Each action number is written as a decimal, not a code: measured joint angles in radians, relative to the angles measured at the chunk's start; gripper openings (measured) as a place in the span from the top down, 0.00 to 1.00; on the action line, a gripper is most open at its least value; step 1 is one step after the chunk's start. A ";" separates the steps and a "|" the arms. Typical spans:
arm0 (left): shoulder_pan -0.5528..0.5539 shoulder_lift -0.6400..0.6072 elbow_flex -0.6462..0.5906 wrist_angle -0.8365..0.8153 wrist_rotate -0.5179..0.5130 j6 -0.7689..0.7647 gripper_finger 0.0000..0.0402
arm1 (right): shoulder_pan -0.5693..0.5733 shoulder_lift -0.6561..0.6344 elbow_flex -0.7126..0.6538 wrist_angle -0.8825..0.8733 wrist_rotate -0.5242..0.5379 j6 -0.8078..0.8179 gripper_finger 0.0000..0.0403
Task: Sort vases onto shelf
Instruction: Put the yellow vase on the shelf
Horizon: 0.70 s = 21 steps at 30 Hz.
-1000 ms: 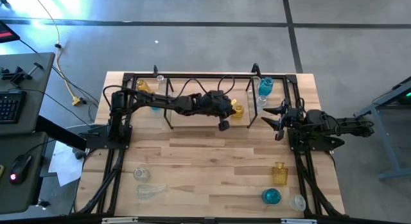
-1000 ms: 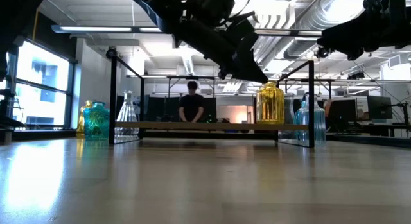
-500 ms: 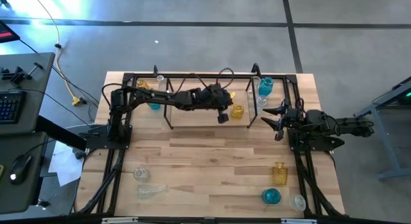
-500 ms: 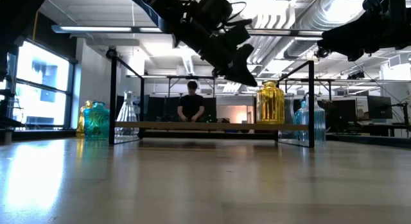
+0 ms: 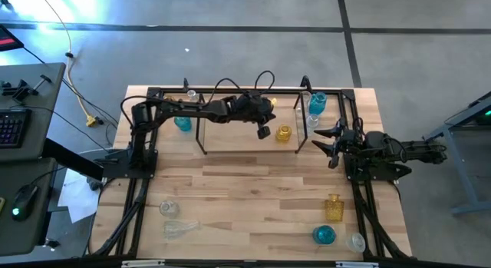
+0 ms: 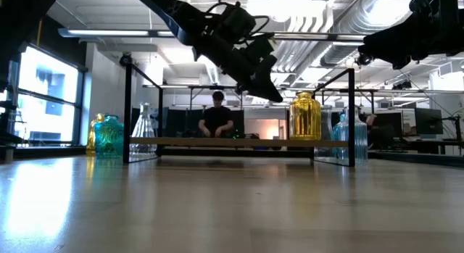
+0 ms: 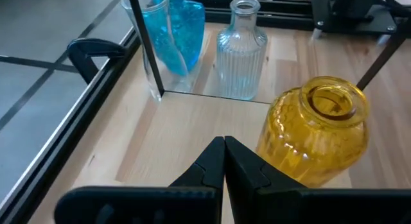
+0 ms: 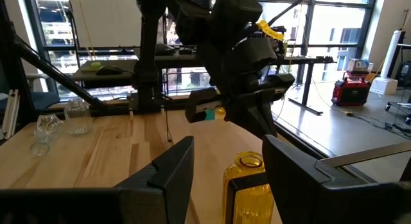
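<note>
A yellow vase point(image 5: 284, 134) stands upright on the right part of the wood floor of the shelf point(image 5: 230, 145). My left gripper point(image 5: 263, 132) hangs shut above the shelf, just left of that vase and clear of it; its wrist view shows the shut fingertips point(image 7: 224, 153) short of the yellow vase point(image 7: 318, 134). A clear ribbed vase point(image 7: 241, 51) and a blue vase point(image 7: 176, 31) stand outside the shelf's right end. My right gripper point(image 5: 326, 143) waits open at the table's right side, nothing between its fingers point(image 8: 173, 166).
A blue vase point(image 5: 182, 124), a yellow one point(image 5: 170, 103) and a clear one point(image 5: 190, 94) stand at the far left. Near the front edge are two clear vases point(image 5: 169, 209) on the left, and an amber vase point(image 5: 333, 207), a blue vase point(image 5: 324, 235) and a clear one point(image 5: 355, 242) on the right.
My left gripper, shut throughout, has swung level toward the table's far edge, to the left of the yellow vase, which stays upright on the shelf. My right arm has kept still.
</note>
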 joint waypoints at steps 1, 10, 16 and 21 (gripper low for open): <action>0.000 0.004 0.000 -0.003 0.005 0.000 1.00 | 0.000 0.000 0.000 0.000 0.000 0.000 0.58; 0.002 0.045 0.001 0.025 0.014 0.003 1.00 | 0.000 0.000 0.000 0.001 0.000 0.000 0.58; 0.004 0.064 0.001 0.067 0.050 -0.003 1.00 | 0.000 0.000 0.000 0.005 0.000 0.000 0.58; 0.002 0.087 -0.001 0.089 0.063 -0.018 1.00 | 0.000 0.000 0.000 0.005 0.000 0.000 0.58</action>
